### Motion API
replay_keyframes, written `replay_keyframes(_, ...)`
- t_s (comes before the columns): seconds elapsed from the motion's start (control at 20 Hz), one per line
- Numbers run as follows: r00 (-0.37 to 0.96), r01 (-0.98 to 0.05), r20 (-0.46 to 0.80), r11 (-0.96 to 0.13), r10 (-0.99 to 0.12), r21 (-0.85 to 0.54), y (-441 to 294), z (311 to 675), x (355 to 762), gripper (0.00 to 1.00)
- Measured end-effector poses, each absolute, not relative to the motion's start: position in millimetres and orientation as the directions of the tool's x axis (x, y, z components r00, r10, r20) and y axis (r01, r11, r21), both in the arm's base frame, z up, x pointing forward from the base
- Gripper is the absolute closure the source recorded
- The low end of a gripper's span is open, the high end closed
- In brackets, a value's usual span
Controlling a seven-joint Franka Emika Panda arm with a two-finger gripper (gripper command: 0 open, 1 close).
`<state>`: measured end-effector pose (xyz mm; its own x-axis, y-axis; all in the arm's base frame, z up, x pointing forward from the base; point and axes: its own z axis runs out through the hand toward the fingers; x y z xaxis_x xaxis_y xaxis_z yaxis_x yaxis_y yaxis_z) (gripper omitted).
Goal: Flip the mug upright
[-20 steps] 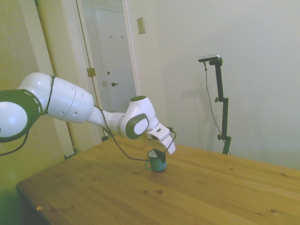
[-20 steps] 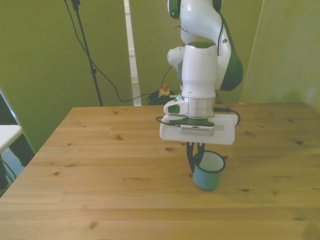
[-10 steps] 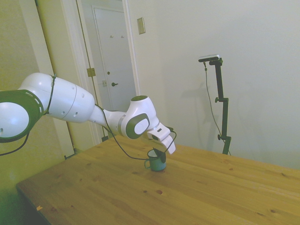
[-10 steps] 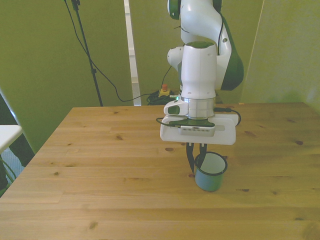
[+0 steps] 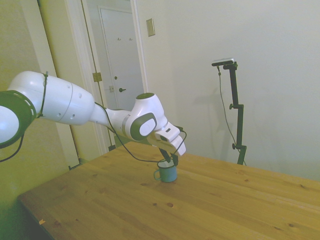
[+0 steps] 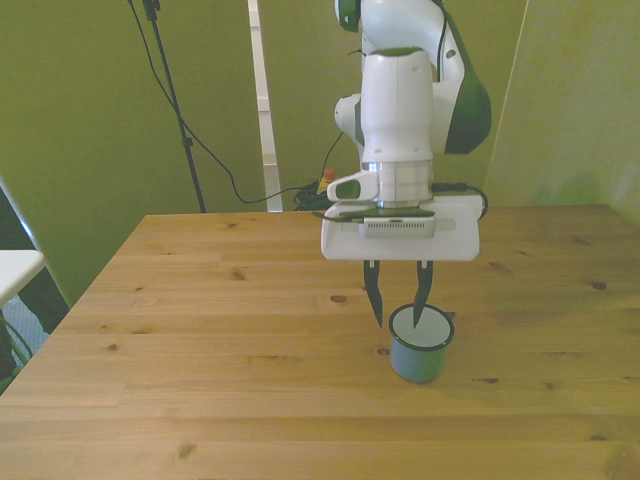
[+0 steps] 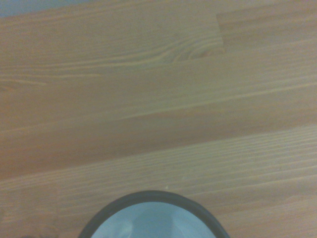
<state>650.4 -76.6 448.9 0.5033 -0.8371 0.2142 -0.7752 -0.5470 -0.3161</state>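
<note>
Mug now upright mid-counter, toward right edge in front view, mouth up. Gripper just let go, risen, fingers spread, empty above rim. Flip looks done; retreat remains.

Only the upright mug interrupts the table; boards around it lie bare.

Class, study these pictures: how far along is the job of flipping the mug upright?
Done: the mug stands upright on the table, mouth facing up. In hand: nothing; the claw is open above the rim, holding nothing. Left: seemingly only pulling the arm clear.
</note>
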Motion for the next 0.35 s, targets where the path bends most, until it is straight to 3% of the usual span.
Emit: replay_keyframes(0.35, 0.55, -0.746, 0.191, -0.581, -0.813, -0.326, -45.1, 510.7, 599.6, 0.0)
